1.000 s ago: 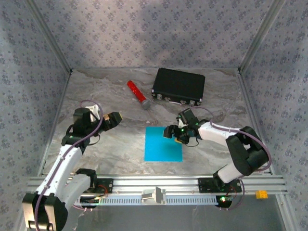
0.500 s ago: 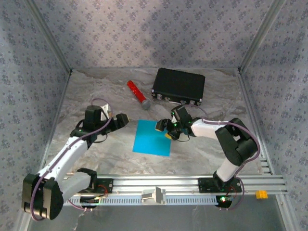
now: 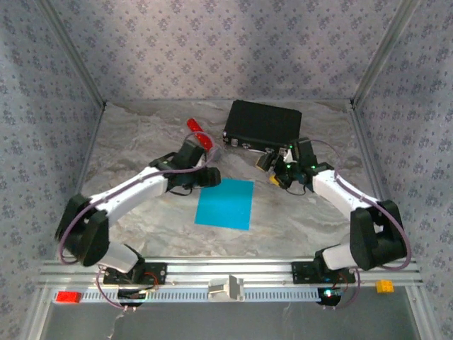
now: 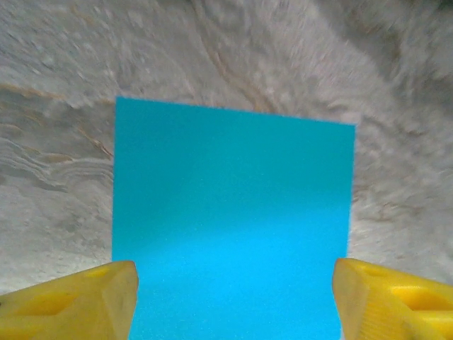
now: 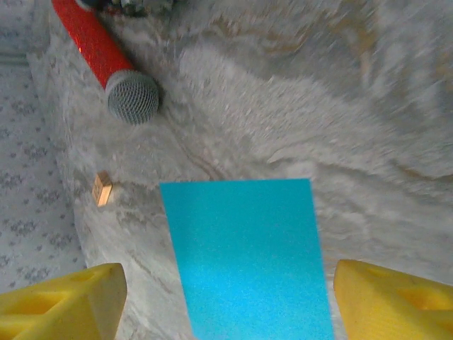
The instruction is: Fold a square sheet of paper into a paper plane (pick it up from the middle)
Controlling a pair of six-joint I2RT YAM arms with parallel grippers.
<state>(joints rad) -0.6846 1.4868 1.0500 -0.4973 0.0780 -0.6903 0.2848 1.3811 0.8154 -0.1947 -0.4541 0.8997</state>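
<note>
A flat, unfolded square sheet of paper (image 3: 225, 204), thin matte cyan with crisp corners, lies on the grey marbled counter (image 3: 141, 142) in front of the hard, rectangular black case (image 3: 263, 124), apart from it. Folding looks not yet begun; this seems the approach. The left hand (image 3: 207, 177), front-left of the case, and the right hand (image 3: 272, 171), just before it, gape wide and empty. Next, one must pinch the sheet's middle, which is tricky on limp, flat paper.
</note>
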